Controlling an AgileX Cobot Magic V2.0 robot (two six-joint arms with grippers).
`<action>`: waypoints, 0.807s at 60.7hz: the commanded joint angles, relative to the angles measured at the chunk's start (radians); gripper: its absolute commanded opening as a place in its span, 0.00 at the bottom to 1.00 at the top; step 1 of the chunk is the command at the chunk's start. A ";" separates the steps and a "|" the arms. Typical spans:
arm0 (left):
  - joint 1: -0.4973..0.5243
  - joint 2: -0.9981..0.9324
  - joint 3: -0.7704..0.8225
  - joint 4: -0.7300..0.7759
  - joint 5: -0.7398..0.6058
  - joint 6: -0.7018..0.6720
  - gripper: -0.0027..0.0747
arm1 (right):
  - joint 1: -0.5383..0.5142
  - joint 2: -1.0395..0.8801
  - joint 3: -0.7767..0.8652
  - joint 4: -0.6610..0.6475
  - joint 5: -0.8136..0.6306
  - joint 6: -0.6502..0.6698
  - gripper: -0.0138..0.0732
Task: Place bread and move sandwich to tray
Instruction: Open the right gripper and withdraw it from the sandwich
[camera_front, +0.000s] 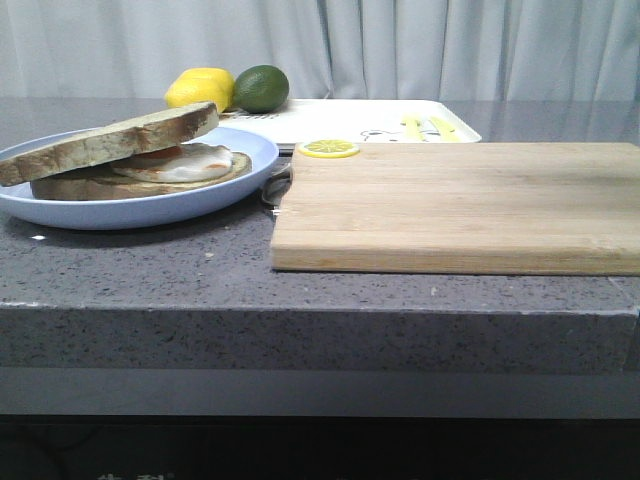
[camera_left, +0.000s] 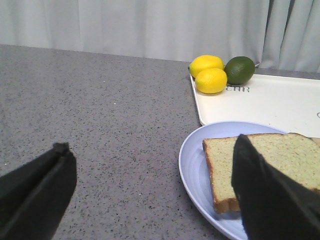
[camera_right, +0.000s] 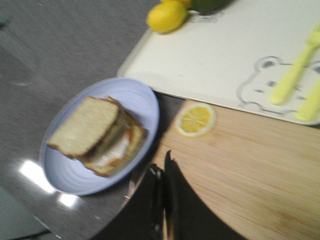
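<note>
Front view: cutting board (camera_front: 455, 205) nearest, lemon slice (camera_front: 329, 148) on its far edge; the sandwich (camera_front: 130, 155), bread (camera_front: 105, 142) atop, sits on the plate (camera_front: 120, 205) left of it. Tray (camera_front: 340, 120), lemons (camera_front: 200, 87), lime (camera_front: 261, 88) beyond. Left gripper (camera_left: 150, 195) spread wide; right gripper (camera_right: 163, 200) pinched closed.

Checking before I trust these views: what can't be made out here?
- Egg: mostly hidden under the bread in every view.
- Tray: front view sees it edge-on, near edge behind the board; wrist views crop it.
- Right gripper: blurred.
- Left gripper: fingertips blurred.
</note>
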 joint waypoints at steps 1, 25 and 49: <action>-0.006 0.006 -0.035 0.000 -0.081 -0.005 0.83 | -0.043 -0.076 -0.024 -0.196 0.028 0.095 0.09; -0.006 0.006 -0.035 0.000 -0.081 -0.005 0.83 | -0.059 -0.418 0.295 -0.631 -0.217 0.387 0.09; -0.006 0.006 -0.035 0.000 -0.081 -0.005 0.83 | -0.059 -0.867 0.792 -0.514 -0.487 0.387 0.09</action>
